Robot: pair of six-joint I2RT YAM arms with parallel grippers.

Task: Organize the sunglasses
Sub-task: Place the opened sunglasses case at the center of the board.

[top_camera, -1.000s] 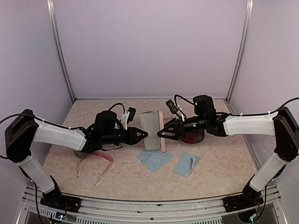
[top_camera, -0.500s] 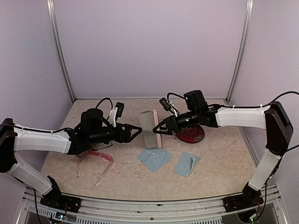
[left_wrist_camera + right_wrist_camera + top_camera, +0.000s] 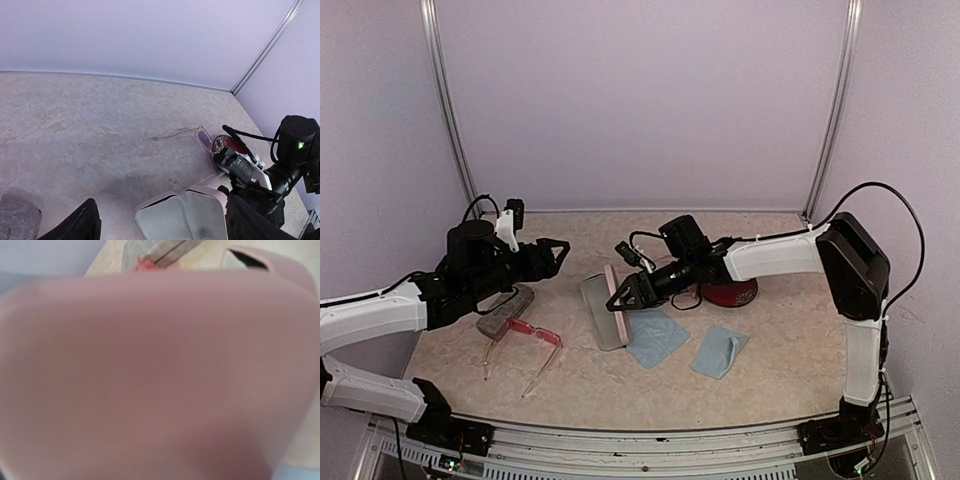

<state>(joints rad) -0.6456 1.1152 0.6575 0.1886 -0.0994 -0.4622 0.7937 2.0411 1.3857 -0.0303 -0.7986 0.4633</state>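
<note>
Just above my counter (image 3: 790, 380) the open pink case (image 3: 603, 312) hangs at centre, showing me only pale lining. My right jaws pinch its pink rim. The shut grey case (image 3: 506, 311) lies at 9 o'clock. My left jaws hang spread above 10 o'clock, holding nothing. Two blue cloths (image 3: 656, 338) lie around 4 o'clock. The red-pink sunglasses (image 3: 534, 335) lie unfolded at 8 o'clock, just beside the grey case. The pale pair (image 3: 186, 133), slim arm outstretched, lies by a dark red disc (image 3: 732, 293) at 3 o'clock.
</note>
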